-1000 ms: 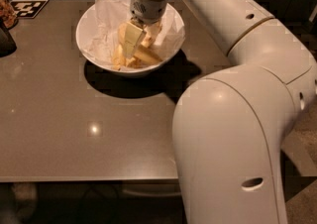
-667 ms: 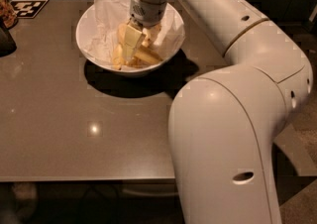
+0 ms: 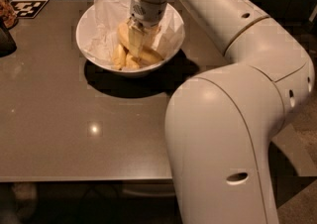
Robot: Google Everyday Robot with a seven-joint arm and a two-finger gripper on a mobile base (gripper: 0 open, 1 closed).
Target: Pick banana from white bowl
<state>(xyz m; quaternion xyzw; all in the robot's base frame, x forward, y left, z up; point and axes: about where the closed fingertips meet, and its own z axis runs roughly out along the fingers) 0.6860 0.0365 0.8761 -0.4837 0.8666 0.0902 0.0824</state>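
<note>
Robot gripper (image 3: 137, 37) sits low in the white bowl (image 3: 81, 39) at the banana (image 3: 124, 33), jaws' state unclear; a shallow hold could drop it or snag the paper (image 3: 106, 15).

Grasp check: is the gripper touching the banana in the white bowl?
Cannot tell. Camera view: gripper sits low over the banana in the white bowl, hiding any contact.

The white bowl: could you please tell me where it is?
The white bowl sits toward the far edge of the table, left of centre in the camera view, right of the patterned marker; the gripper reaches down into it.
</note>
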